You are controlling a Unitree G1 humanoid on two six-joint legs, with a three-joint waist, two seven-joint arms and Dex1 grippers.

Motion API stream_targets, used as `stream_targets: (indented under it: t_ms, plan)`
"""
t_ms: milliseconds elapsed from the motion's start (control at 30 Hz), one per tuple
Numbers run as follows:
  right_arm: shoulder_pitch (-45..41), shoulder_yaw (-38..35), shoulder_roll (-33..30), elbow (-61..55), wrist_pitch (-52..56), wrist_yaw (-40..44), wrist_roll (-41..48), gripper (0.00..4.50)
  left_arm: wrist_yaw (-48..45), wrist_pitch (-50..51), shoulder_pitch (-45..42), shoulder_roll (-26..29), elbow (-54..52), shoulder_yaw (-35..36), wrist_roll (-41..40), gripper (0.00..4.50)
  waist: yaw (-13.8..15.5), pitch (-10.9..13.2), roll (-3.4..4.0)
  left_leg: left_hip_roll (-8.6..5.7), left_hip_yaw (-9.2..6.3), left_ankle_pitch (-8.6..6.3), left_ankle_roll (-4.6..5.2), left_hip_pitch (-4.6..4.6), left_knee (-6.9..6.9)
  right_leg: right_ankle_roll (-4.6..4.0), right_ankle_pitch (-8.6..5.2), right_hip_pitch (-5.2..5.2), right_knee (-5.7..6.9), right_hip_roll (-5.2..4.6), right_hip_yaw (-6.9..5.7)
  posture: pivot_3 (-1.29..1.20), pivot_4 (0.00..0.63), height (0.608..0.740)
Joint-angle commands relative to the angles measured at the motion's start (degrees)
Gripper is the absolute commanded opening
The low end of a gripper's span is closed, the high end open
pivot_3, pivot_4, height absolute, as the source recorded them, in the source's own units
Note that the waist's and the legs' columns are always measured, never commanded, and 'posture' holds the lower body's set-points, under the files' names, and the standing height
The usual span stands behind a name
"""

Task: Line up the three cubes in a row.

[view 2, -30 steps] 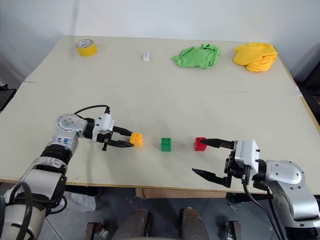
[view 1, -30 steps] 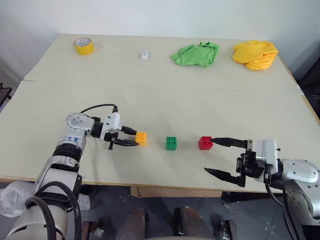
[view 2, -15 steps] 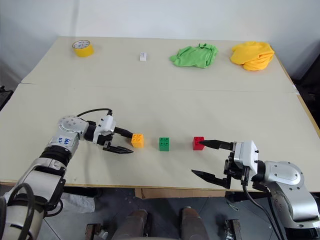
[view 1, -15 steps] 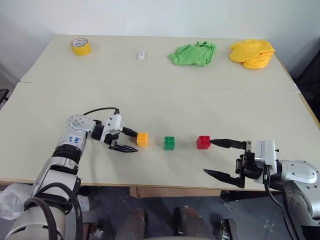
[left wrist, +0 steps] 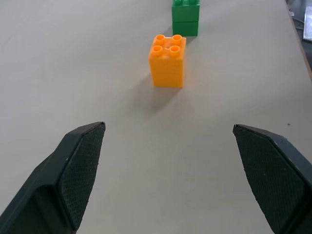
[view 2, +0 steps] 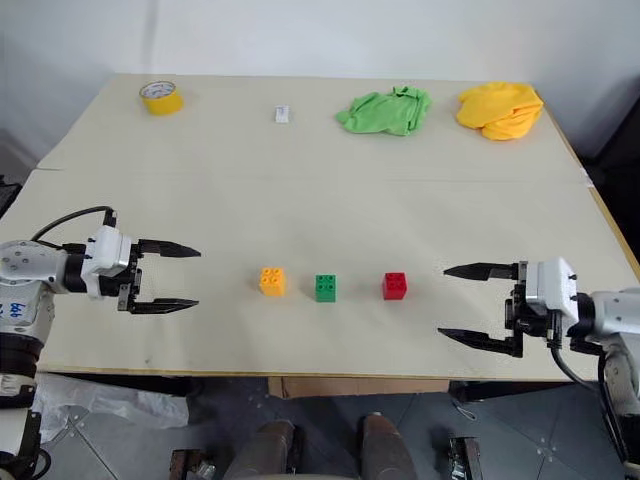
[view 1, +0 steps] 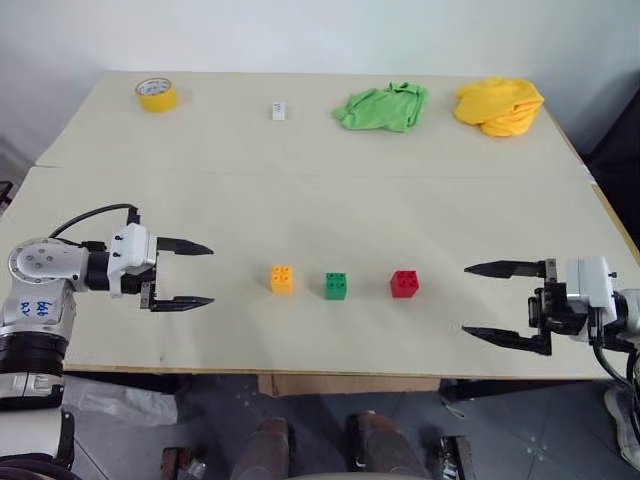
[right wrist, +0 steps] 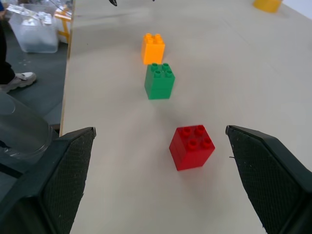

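Three small studded plastic building blocks sit in a sideways row near the front edge of the pale beige table (view 1: pixel 320 200): the orange-yellow block (view 1: pixel 283 279) on the left, the green block (view 1: pixel 337 285) in the middle and the red block (view 1: pixel 405 283) on the right, all studs-up, with gaps between them, the red one turned slightly out of square with the others. The left gripper (view 1: pixel 196 275) hangs low over the table well to the left of the row, reaching level toward the orange-yellow block, its two black fingers spread wide and gripping nothing. The right gripper (view 1: pixel 480 300) hangs well to the right, pointing inward at the red block, its fingers likewise wide apart and empty. The row's long axis runs between the two grippers.
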Motion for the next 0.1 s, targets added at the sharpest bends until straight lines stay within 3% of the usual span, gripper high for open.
stream_targets:
  t_ms: [33,100]
  plan:
    - [-2.5,0.2,0.1,2.7,-2.5,1.8,-0.8,4.5,1.1,1.4,2.1,1.6,-3.2,3.2,-0.9,4.46,-0.3,0.0,0.01,-0.01,0.04,0.0,0.01,0.0,0.0,0.0,0.0,0.0,0.0,0.0,0.03,0.0,0.15,0.74]
    - [-2.8,0.9,1.0,3.1,-2.9,1.6,-1.2,4.5,1.1,2.1,2.8,1.2,-3.7,3.4,-1.0,4.46,-0.3,0.0,0.01,0.0,0.05,-0.02,0.03,0.0,-0.01,0.0,0.0,0.0,-0.02,0.0,0.03,0.0,0.15,0.74]
